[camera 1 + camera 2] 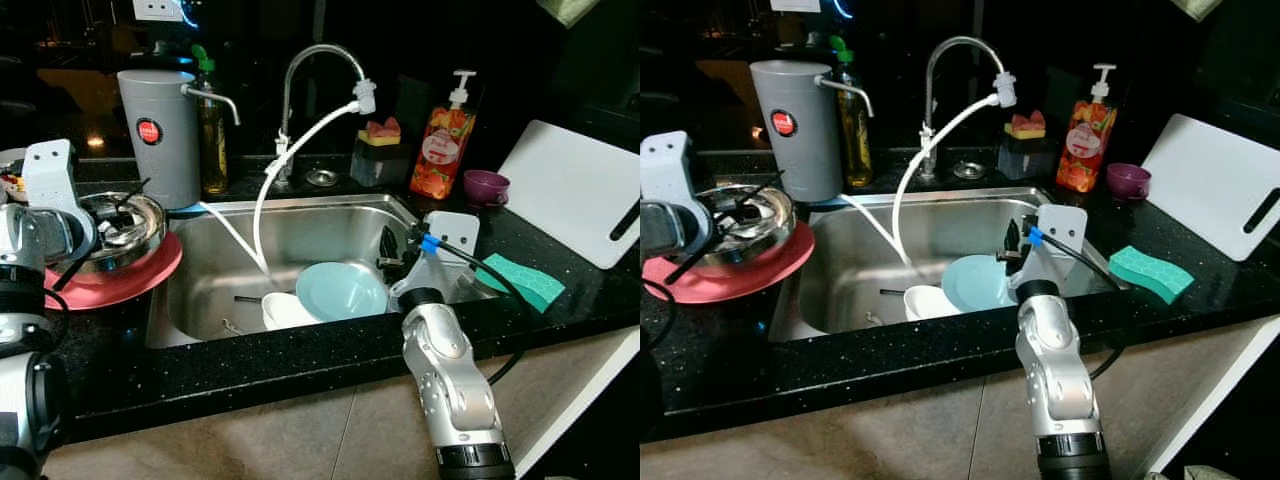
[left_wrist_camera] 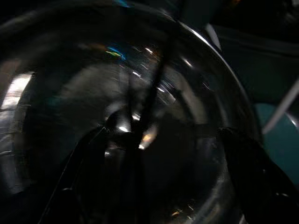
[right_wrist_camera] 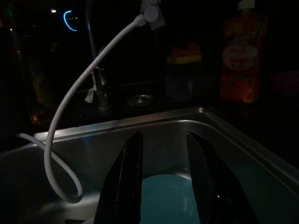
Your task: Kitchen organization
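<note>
Right gripper (image 1: pixel 1012 250), head views: hanging over the right half of the sink (image 1: pixel 970 215), just above the pale blue bowl (image 1: pixel 978 282); its two black fingers look spread with nothing between them, which I read as an idle hand, held still and pointing level toward the back of the sink. Blue bowl: lying in the sink bottom, touching a white dish (image 1: pixel 930 300) on its left, most likely left there for washing or for lifting out. White hose (image 1: pixel 930 150): running from the tap (image 1: pixel 962 60) spout down into the basin, then back up to the grey canister, so water can be led to that. Left gripper (image 1: pixel 115 215): at the steel bowl (image 1: pixel 125 235) that sits on a pink plate (image 1: pixel 120 278) on the counter left of the sink, fingers spread and apparently inside the bowl; whether they press on it cannot be told. Counter items kept off to the sides: grey canister (image 1: pixel 160 135), soap bottle (image 1: pixel 443 145), purple cup (image 1: pixel 486 186), green sponge (image 1: pixel 522 280), white cutting board (image 1: pixel 575 190). Left wrist view: steel bowl interior close up, dark fingers (image 2: pixel 84 177) set wide apart against it, a thin black stick across the middle, a sliver of the blue bowl beyond. Right wrist view: two fingers (image 3: pixel 128 182) parted, the blue bowl between and beneath them, hose curving past on one side.
</note>
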You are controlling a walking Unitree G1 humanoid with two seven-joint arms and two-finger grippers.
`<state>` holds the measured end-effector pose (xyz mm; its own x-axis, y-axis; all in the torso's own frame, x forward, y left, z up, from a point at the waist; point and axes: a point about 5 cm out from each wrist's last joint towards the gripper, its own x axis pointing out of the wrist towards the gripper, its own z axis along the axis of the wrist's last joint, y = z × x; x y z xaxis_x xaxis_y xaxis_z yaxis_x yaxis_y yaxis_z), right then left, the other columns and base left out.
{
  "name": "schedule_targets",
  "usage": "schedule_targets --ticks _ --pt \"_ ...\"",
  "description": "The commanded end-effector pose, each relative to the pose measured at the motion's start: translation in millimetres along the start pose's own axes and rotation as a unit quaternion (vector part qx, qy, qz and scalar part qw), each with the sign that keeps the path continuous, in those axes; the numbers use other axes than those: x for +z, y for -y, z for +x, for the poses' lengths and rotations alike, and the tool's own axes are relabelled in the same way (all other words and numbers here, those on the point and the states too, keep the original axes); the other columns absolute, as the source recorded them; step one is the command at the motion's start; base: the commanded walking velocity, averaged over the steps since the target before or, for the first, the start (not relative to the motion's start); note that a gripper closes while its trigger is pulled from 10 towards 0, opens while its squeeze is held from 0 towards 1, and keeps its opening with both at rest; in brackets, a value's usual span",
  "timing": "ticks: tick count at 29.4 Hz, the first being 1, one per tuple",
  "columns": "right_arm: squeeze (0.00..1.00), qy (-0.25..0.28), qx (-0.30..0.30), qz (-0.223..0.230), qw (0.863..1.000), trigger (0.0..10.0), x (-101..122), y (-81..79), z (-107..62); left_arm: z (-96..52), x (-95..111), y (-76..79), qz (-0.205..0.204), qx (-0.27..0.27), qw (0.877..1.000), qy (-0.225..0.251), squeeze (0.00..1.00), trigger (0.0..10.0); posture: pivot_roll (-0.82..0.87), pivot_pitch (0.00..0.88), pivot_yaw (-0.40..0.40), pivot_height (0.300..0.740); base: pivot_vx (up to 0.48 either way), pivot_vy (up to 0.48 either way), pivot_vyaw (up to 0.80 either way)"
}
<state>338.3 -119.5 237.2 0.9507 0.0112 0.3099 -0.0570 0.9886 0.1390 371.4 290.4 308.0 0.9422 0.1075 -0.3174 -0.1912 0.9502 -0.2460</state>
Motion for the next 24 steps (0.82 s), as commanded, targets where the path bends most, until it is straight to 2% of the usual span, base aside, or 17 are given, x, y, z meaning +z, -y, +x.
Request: schedule_targets --ticks 1,2,3,4,5,6,18,23,24 --pt "0.0 -0.003 -0.001 0.002 1.0 10.0 -1.4 0.9 1.7 6.0 -11.8 2.9 -0.016 0.0 0.999 -0.033 0.0 8.8 0.13 0.04 -0.072 0.74 0.0 0.0 0.0" --pt "0.0 -0.002 0.0 0.001 1.0 10.0 -1.0 0.8 2.0 7.4 -13.1 4.1 -0.018 0.001 0.999 -0.035 0.0 5.6 0.13 0.04 -0.077 0.74 0.0 0.0 0.0" --pt "0.0 -0.002 0.0 0.001 1.0 10.0 -0.7 0.9 2.3 8.9 -13.6 4.2 -0.018 0.002 0.999 -0.035 0.0 3.4 0.13 0.04 -0.077 0.74 0.0 0.0 0.0" --pt "0.0 -0.002 0.0 0.001 1.0 10.0 -0.7 0.9 2.3 8.9 -13.6 4.2 -0.018 0.002 0.999 -0.035 0.0 3.4 0.13 0.04 -0.077 0.74 0.0 0.0 0.0" --pt "0.0 -0.002 0.0 0.001 1.0 10.0 -0.5 1.0 2.4 10.0 -13.7 3.6 -0.017 0.005 0.999 -0.035 0.0 0.5 0.13 0.04 -0.077 0.74 0.0 0.0 0.0" --pt "0.0 -0.002 0.0 0.0 1.0 10.0 -0.5 1.3 2.4 10.7 -13.1 2.9 -0.018 0.007 0.999 -0.033 0.0 0.0 0.13 0.04 -0.077 0.74 0.0 0.0 0.0" --pt "0.0 -0.004 -0.002 0.001 1.0 10.0 -1.4 1.0 0.3 6.6 1.0 3.0 -0.02 0.016 1.0 -0.002 0.0 0.0 0.12 0.045 -0.074 0.74 0.0 0.0 0.0" --pt "0.0 -0.004 0.0 0.001 1.0 10.0 -1.2 0.9 0.6 3.7 13.7 0.1 0.001 0.036 0.998 0.045 0.0 0.0 0.12 0.045 -0.076 0.74 0.0 0.0 0.0" --pt "0.0 -0.004 0.0 0.0 1.0 10.0 -1.2 0.8 0.7 1.9 19.6 -0.1 0.013 0.042 0.997 0.068 0.0 0.0 0.12 0.045 -0.076 0.74 0.0 0.0 0.0"
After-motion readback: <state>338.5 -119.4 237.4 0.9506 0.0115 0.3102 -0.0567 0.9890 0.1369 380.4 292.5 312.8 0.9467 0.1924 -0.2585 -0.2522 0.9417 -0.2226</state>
